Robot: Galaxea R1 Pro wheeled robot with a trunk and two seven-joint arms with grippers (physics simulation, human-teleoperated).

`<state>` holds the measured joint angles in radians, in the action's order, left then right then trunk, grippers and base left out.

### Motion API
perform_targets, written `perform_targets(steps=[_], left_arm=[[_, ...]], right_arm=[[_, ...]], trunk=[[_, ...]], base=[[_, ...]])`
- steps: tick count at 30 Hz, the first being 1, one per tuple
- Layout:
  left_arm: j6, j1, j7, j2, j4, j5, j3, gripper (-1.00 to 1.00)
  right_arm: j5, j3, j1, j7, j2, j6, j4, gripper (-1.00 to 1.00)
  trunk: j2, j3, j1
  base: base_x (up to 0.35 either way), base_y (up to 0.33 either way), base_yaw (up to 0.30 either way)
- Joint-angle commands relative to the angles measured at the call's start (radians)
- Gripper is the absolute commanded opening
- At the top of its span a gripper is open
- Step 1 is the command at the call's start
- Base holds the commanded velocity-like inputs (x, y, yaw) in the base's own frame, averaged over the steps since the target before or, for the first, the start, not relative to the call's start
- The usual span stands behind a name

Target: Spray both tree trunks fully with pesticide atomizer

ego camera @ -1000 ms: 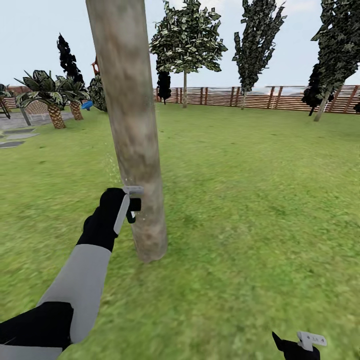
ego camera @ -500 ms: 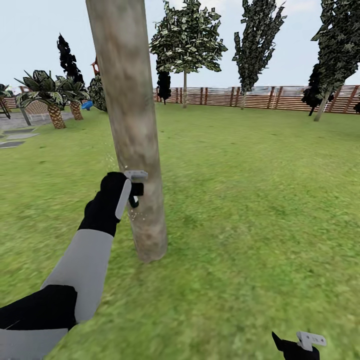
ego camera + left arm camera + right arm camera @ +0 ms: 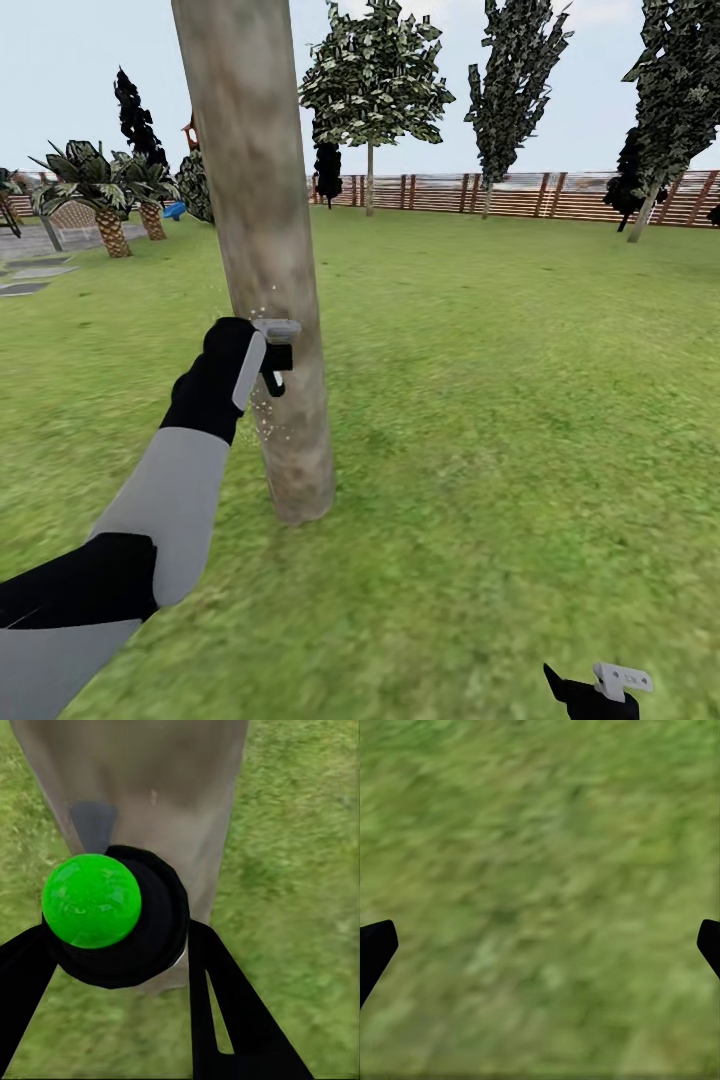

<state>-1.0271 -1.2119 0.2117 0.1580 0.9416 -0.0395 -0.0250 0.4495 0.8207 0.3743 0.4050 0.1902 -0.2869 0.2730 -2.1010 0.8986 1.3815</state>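
A: Head view, entry on the pesticide atomizer (image 3: 276, 362): small black bottle clamped between the fingers of the left gripper (image 3: 272, 352), held right against the near tree trunk (image 3: 262, 250), about a third of the way up the visible column

B: Why so close?

A: My reading: the mist is fine and short-ranged, so the nozzle has to sit almost on the bark for specks to land. The pesticide (image 3: 268, 425) shows as whitish flecks on and beside the trunk just below the gripper

B: Left wrist view agrees?

A: Yes. The atomizer (image 3: 120, 916) shows as a black round body with a bright green ball on its near end, both dark fingers (image 3: 225, 1012) closed against its sides. The trunk (image 3: 142, 787) stands directly behind it, so the bottle's far end faces the bark

B: Right arm?

A: Right gripper (image 3: 598, 686) low at the picture's lower edge, well apart from the trunk. In the right wrist view its two fingertips (image 3: 375, 945) sit at opposite edges over plain grass (image 3: 540, 892), so the pincer is spread wide and holds nothing. Probably parked low to stay out of the spray line

B: Surroundings?

A: Lawn (image 3: 500, 400) all round the trunk's foot, brown slat fence (image 3: 520, 195) far behind, a second leafy tree (image 3: 372, 90) near the fence. Whether that is the other target, I cannot tell

B: Progress?

A: Judged partial: flecks on a short stretch only
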Motion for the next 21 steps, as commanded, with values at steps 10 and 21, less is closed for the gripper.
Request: perform_targets(steps=[10,21], left_arm=[[0.008,0.092,0.001,0.004,-0.063,-0.002,0.003,-1.00],[0.087,0.302,-0.003,0.004,-0.069,0.001,0.005,-1.00]], right_arm=[[0.000,0.000,0.000,0.000,0.000,0.000,0.000,1.00],[0.000,0.000,0.000,0.001,0.000,0.000,0.000,1.00]], trunk=[[0.000,0.000,0.000],[0.000,0.000,0.000]], base=[[0.000,0.000,0.000],[0.000,0.000,0.000]])
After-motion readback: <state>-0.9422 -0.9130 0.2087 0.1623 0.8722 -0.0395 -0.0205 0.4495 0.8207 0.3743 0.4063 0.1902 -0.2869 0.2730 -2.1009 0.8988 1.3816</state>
